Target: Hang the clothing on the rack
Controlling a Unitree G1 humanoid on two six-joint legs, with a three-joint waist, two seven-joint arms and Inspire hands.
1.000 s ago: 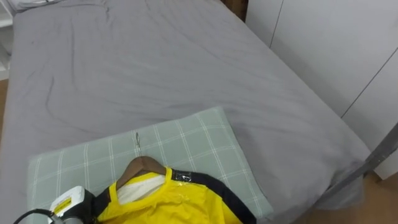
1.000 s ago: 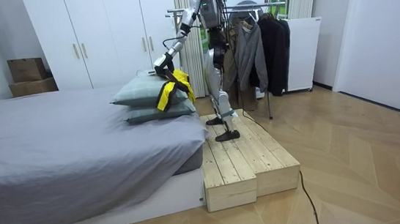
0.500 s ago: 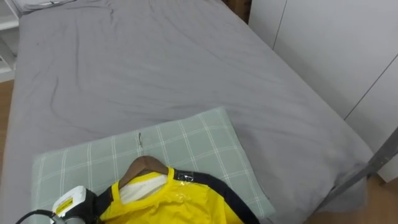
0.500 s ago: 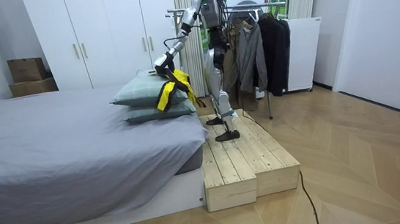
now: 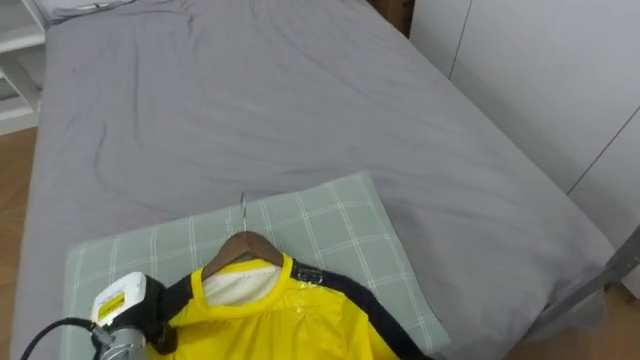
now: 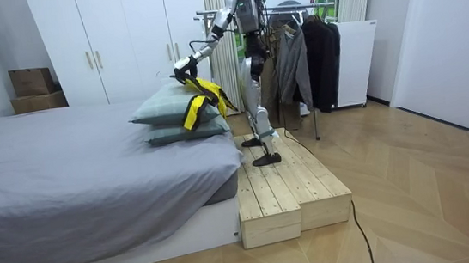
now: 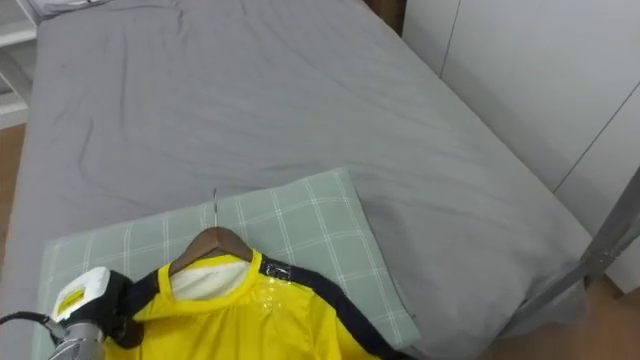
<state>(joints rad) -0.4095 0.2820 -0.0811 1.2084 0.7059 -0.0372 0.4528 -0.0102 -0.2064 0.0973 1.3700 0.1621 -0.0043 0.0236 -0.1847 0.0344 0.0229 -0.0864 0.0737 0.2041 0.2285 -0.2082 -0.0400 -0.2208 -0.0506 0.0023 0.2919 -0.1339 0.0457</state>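
Observation:
A yellow shirt with a dark side stripe is on a wooden hanger whose thin metal hook points toward the far side of the bed. It hangs just above the checked green pillow. My left hand, dark with a white tag, comes in at the lower left and grips the hanger's left shoulder through the shirt. In the room view I stand on a wooden platform at the foot of the bed. My left hand reaches out over the stacked pillows, and the shirt droops from it.
The grey bed stretches away beyond the pillow, with white wardrobe doors to its right. Behind me in the room view stands a clothes rack with dark garments. A wooden floor lies around the platform.
My left hand has lifted the hanger and shirt slightly off the pillows. The eye view has shifted a little, so more of the shirt's collar shows.

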